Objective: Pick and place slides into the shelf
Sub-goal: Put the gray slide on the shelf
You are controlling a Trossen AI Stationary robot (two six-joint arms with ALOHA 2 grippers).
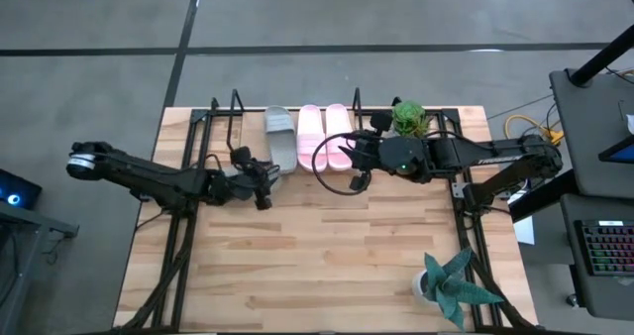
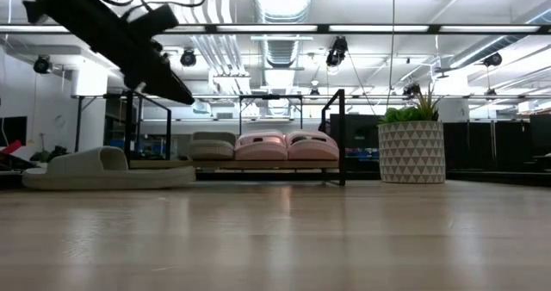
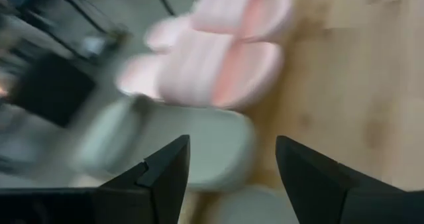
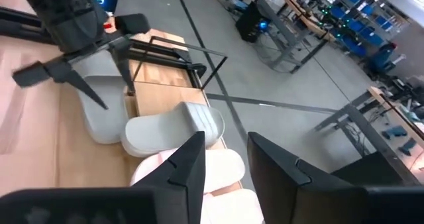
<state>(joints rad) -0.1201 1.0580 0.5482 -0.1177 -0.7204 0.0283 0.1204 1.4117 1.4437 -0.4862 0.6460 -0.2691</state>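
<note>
Three slides rest sole-down side by side on the shelf point(image 1: 223, 127) at the table's far edge: a grey-green one point(image 1: 280, 137) and the pale pink pair point(image 1: 324, 132). The second grey-green slide point(image 2: 103, 169) lies on the tabletop in front of the shelf's left part; in the high view my left arm hides it. My left gripper point(image 3: 232, 141) hangs open above that slide point(image 4: 99, 114) and is clear of it point(image 2: 172, 89). My right gripper point(image 4: 225, 141) is open above the near ends of the pink slides point(image 1: 349, 162) and holds nothing.
A green plant point(image 1: 408, 117) stands at the shelf's right end, and a second potted plant point(image 1: 451, 285) stands near the table's near right corner. Black upright frames point(image 2: 342, 136) border the shelf. Bare tabletop point(image 1: 317, 256) spreads across the near half.
</note>
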